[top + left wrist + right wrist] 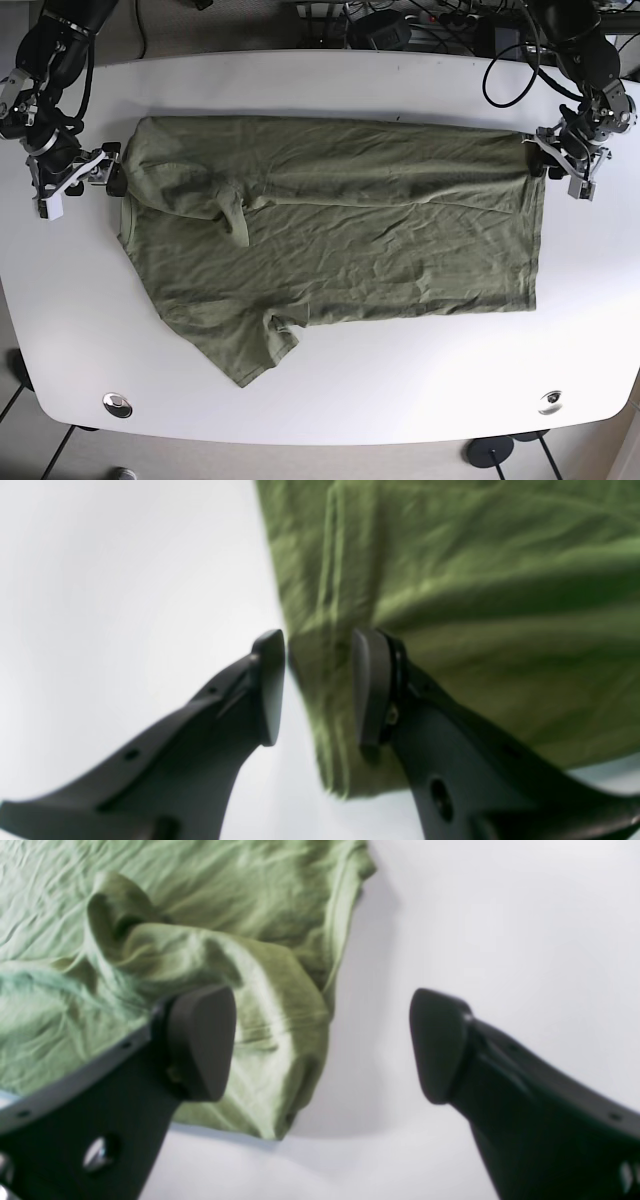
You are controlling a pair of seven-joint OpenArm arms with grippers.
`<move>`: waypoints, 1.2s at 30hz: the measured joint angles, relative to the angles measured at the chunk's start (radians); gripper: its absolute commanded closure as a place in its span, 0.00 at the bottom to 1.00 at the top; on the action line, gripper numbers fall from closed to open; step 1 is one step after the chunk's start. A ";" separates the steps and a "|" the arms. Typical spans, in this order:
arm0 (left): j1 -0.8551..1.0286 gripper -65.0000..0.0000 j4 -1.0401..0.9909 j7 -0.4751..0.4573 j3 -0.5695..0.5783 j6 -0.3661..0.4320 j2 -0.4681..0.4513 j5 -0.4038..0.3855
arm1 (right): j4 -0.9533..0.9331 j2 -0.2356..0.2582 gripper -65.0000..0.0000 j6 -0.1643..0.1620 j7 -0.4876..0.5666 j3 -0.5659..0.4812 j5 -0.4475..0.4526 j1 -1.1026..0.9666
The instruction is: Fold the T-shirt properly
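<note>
An olive-green T-shirt (380,230) lies partly folded on the white table (420,400), its back part folded over toward the front, hem toward the right. One sleeve (250,350) sticks out toward the front; the other (235,212) is folded in over the body. My left gripper (318,640) is open at the shirt's far right corner (535,150), with the hem edge (330,680) lying in the gap between its fingers. My right gripper (320,1005) is wide open at the shirt's left end (125,180); one finger (202,1040) hangs over a bunched fold (270,1005), the other over bare table.
Cables and gear (400,20) crowd the table's back edge. Two round metal fittings (117,404) (550,401) sit near the front corners. Bare white tabletop surrounds the shirt on all sides.
</note>
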 measured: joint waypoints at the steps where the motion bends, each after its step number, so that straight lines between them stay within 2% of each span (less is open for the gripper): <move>1: 0.003 0.69 0.023 0.000 -0.020 0.000 0.002 0.000 | 0.015 -0.008 0.22 0.002 0.005 0.000 0.004 -0.012; 4: -0.005 0.69 0.069 0.043 -0.042 0.006 0.010 -0.008 | 0.013 -0.051 0.22 0.002 0.003 -0.002 -0.029 -0.051; 7: 0.000 0.69 0.067 0.065 -0.045 0.006 0.023 -0.005 | 0.013 -0.105 0.22 0.002 -0.005 -0.007 -0.127 -0.084; 8: 0.000 0.68 0.066 0.057 -0.046 0.006 0.028 0.000 | 0.013 -0.112 0.23 0.003 -0.004 -0.035 -0.144 -0.090; 10: 0.000 0.61 0.063 -0.012 -0.049 0.007 0.051 0.025 | 0.013 -0.124 0.23 0.034 0.006 -0.087 -0.150 -0.098; 14: 0.021 0.44 0.063 -0.085 -0.044 0.007 0.114 0.125 | -0.013 -0.162 0.23 0.034 0.058 -0.124 -0.234 -0.116; 17: 0.019 0.43 0.056 -0.087 -0.040 0.006 0.126 0.127 | -0.070 -0.161 0.24 0.035 0.110 -0.125 -0.230 -0.111; 19: 0.014 0.43 0.026 -0.111 -0.040 0.006 0.122 0.122 | -0.099 -0.157 0.36 0.037 0.146 -0.124 -0.228 -0.104; 21: 0.013 0.44 -0.012 -0.146 -0.043 0.006 0.114 0.098 | -0.120 -0.154 0.59 0.037 0.166 -0.125 -0.228 -0.100; 22: 0.011 0.49 -0.026 -0.151 -0.044 0.006 0.110 0.093 | -0.127 -0.154 0.78 0.037 0.169 -0.126 -0.225 -0.099; 24: 0.009 0.71 -0.028 -0.153 -0.044 0.008 0.109 0.094 | -0.132 -0.156 0.98 0.037 0.168 -0.126 -0.220 -0.100; 25: 0.024 0.90 -0.028 -0.153 -0.044 0.008 0.109 0.093 | -0.131 -0.158 0.95 0.037 0.168 -0.126 -0.220 -0.103; 26: 0.036 0.97 -0.021 -0.154 -0.044 0.006 0.111 0.085 | -0.128 -0.158 0.96 0.037 0.168 -0.126 -0.217 -0.106; 30: 0.118 0.95 0.088 -0.112 -0.045 0.006 0.121 0.102 | -0.035 -0.160 0.97 0.037 0.152 -0.114 -0.222 -0.180; 36: 0.228 0.95 0.145 -0.128 -0.066 0.002 0.121 0.093 | 0.068 -0.161 0.97 0.037 0.142 -0.111 -0.221 -0.315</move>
